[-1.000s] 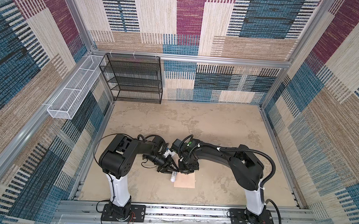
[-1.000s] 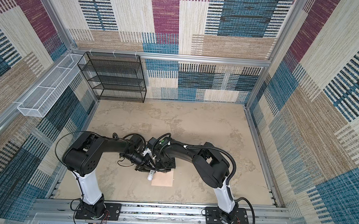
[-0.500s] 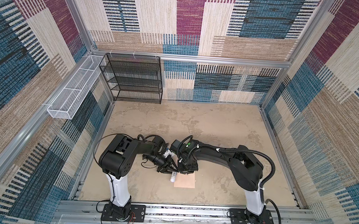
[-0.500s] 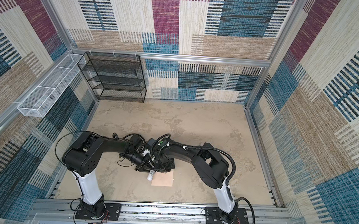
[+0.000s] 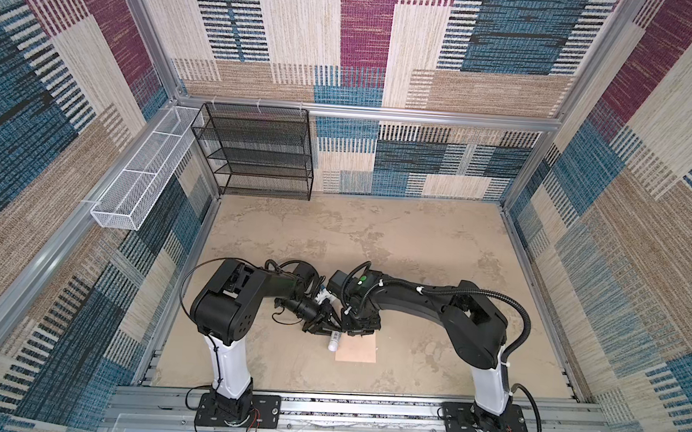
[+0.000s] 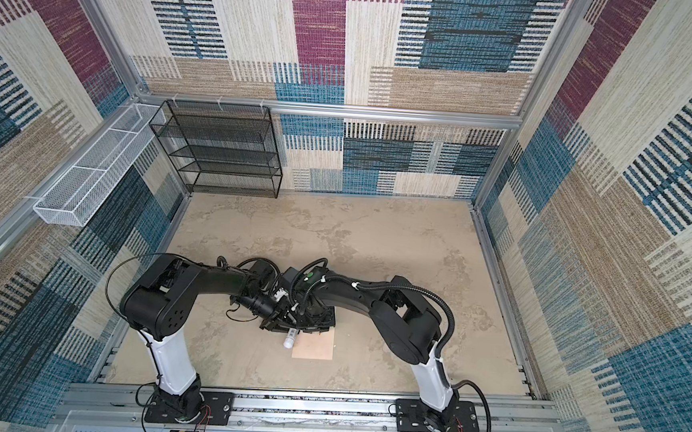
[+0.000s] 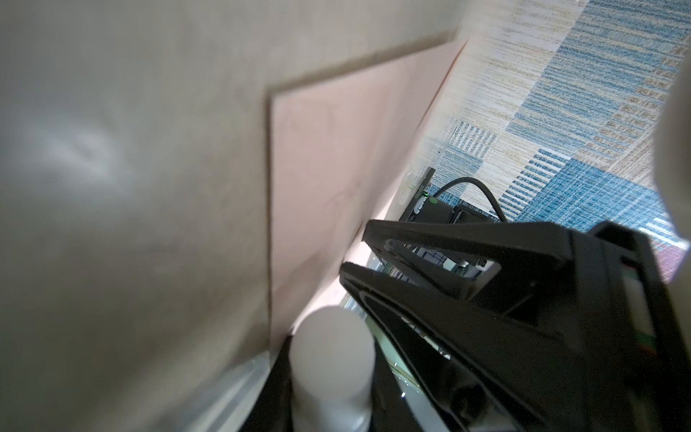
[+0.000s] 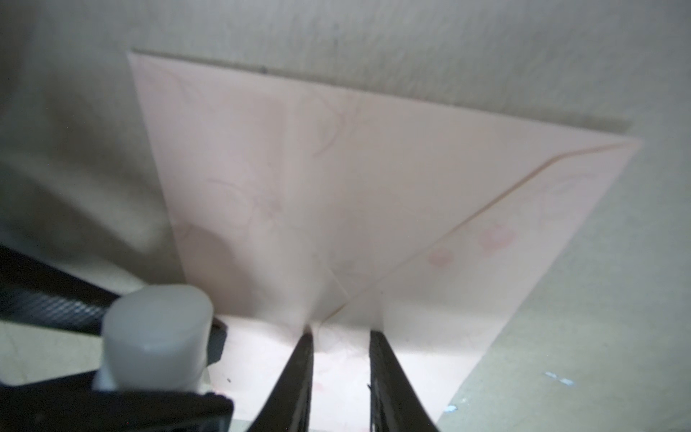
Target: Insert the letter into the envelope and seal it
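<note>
The peach-tan envelope [image 5: 358, 349] [image 6: 314, 346] lies flat near the table's front middle. In the right wrist view its body [image 8: 336, 179] shows V-shaped seams, and its pale flap [image 8: 261, 366] lies open towards the camera. My right gripper [image 8: 340, 336] [image 5: 359, 330] stands over the fold line, its jaws apart with nothing between them. My left gripper [image 5: 328, 330] [image 7: 331, 392] is shut on a white tube [image 5: 334, 341] [image 7: 331, 359] [image 8: 157, 333], whose end points at the envelope's [image 7: 329, 168] left edge. The letter is hidden.
A black wire shelf [image 5: 257, 152] stands at the back left, and a white wire basket [image 5: 142, 182] hangs on the left wall. The two wrists sit close together above the envelope. Metal rails [image 5: 322, 407] run along the front edge.
My right gripper's jaws have parted a little over the fold line. Both arms otherwise hold their places, and the left still grips the tube.
</note>
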`<state>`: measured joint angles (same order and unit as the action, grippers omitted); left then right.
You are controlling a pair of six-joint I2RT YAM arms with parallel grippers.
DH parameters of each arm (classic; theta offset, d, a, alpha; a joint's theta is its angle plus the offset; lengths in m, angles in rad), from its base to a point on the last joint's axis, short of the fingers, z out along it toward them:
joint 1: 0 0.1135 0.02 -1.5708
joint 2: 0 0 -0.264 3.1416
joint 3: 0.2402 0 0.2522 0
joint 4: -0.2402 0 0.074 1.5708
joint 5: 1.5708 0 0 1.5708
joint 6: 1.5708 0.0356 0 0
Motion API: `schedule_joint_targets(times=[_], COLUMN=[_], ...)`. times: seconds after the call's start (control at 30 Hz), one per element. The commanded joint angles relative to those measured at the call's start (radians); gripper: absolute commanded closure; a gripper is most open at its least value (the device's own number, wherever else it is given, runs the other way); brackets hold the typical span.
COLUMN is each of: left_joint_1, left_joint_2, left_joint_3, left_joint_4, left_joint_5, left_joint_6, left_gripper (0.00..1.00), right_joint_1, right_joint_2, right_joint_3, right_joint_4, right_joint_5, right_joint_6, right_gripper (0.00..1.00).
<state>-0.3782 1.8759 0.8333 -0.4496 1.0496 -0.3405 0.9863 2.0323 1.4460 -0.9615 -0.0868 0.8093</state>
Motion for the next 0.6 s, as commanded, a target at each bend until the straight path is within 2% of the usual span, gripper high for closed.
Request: schedule_joint_targets(times=[0.0, 0.37, 0.47, 0.57], left_joint_1=[-0.002, -0.002, -0.002, -0.002], left_joint_2=[0.008, 0.008, 0.009, 0.009], left_joint_3=[-0.008, -0.005, -0.006, -0.004], left_joint_4=[-0.098, -0.097, -0.098, -0.098], left_joint_5=[-0.114, -0.114, -0.114, -0.114], left_joint_6=[0.009, 0.009, 0.011, 0.011], left_gripper=[1.0, 1.0, 1.0, 1.0], right_joint_1=[0.007, 0.007, 0.007, 0.004], right_joint_2=[-0.007, -0.069, -0.061, -0.048], right_joint_3=[0.011, 0.044, 0.037, 0.028], right_joint_4=[0.056, -0.041, -0.046, -0.043], right_joint_5=[-0.043, 0.014, 0.029, 0.042], right_joint_6=[-0.009, -0.004, -0.01, -0.014], right_gripper=[0.7, 0.65, 0.68, 0.77])
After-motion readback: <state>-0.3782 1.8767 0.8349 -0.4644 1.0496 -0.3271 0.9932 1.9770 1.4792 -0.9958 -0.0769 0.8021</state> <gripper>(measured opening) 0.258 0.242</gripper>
